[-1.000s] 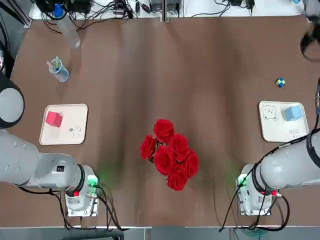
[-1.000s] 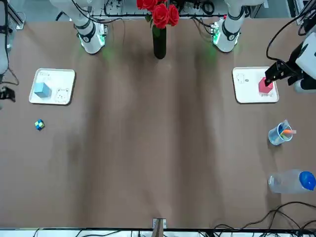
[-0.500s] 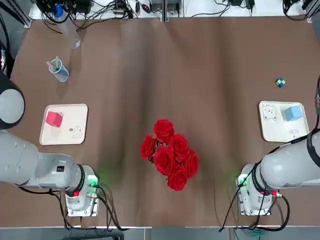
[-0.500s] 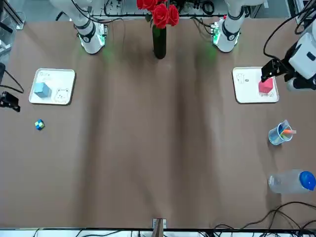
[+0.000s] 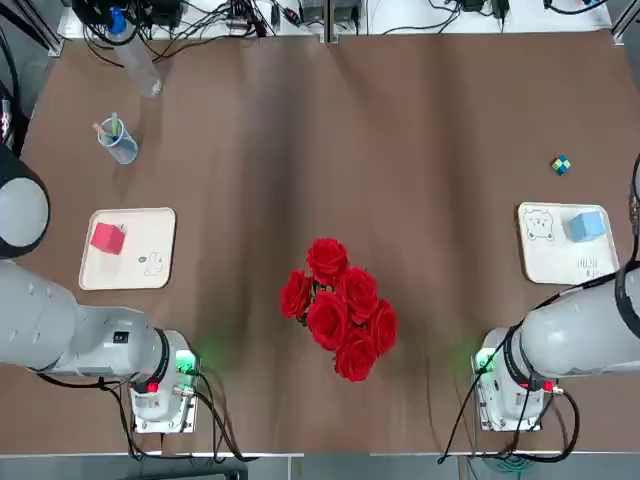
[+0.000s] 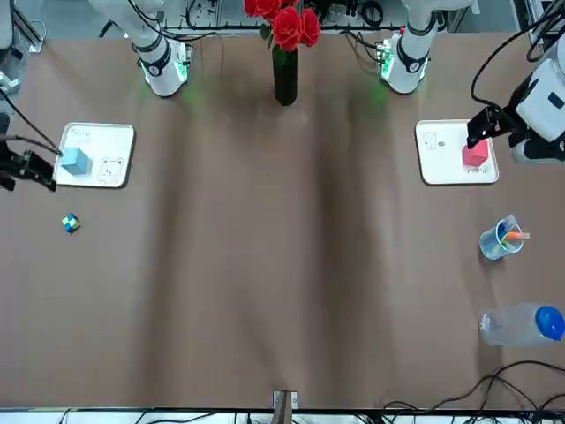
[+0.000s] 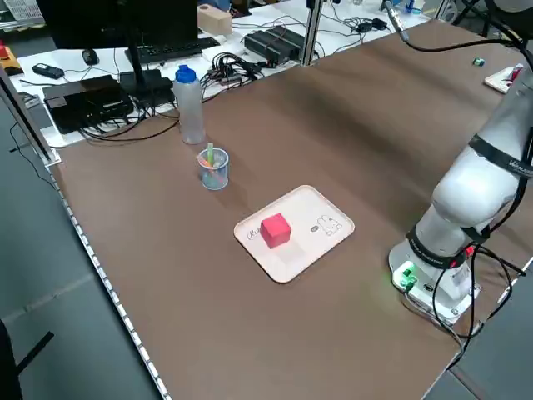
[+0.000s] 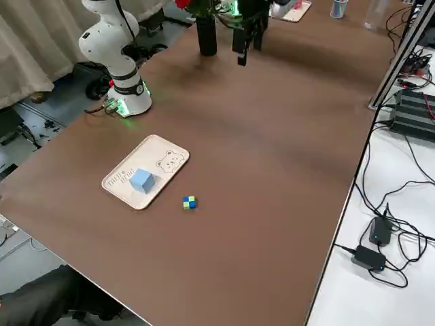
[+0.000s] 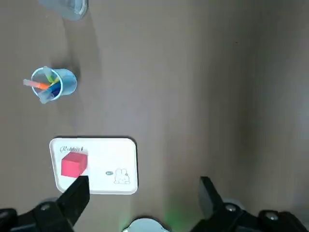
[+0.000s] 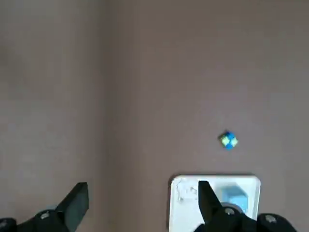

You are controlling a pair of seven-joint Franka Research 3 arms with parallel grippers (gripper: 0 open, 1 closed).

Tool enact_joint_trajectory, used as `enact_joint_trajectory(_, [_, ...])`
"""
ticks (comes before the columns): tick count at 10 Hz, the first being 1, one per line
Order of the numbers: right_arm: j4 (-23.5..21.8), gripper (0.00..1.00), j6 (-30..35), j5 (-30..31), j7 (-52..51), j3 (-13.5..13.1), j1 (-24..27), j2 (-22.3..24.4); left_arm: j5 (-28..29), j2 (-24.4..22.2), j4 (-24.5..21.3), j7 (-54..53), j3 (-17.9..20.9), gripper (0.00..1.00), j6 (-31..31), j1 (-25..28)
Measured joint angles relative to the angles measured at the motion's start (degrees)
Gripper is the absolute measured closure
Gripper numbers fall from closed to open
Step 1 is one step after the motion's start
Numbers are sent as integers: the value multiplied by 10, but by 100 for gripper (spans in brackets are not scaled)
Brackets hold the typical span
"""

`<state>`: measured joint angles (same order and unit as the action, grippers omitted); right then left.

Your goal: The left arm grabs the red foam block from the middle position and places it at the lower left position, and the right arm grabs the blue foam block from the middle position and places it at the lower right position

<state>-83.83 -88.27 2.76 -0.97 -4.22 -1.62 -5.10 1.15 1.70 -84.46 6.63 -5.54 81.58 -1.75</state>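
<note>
Red foam block sits at ten o'clock on your left tray, seen from overhead; blue block lies toward two o'clock on the right tray. Your left gripper and right gripper hover high above them, empty, fingers wide.
</note>
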Motion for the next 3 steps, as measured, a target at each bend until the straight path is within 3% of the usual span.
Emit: enact_joint_trajectory(3, [4,0,13,-3,50,1,0,1,0,0,1,0,0,0,3,0])
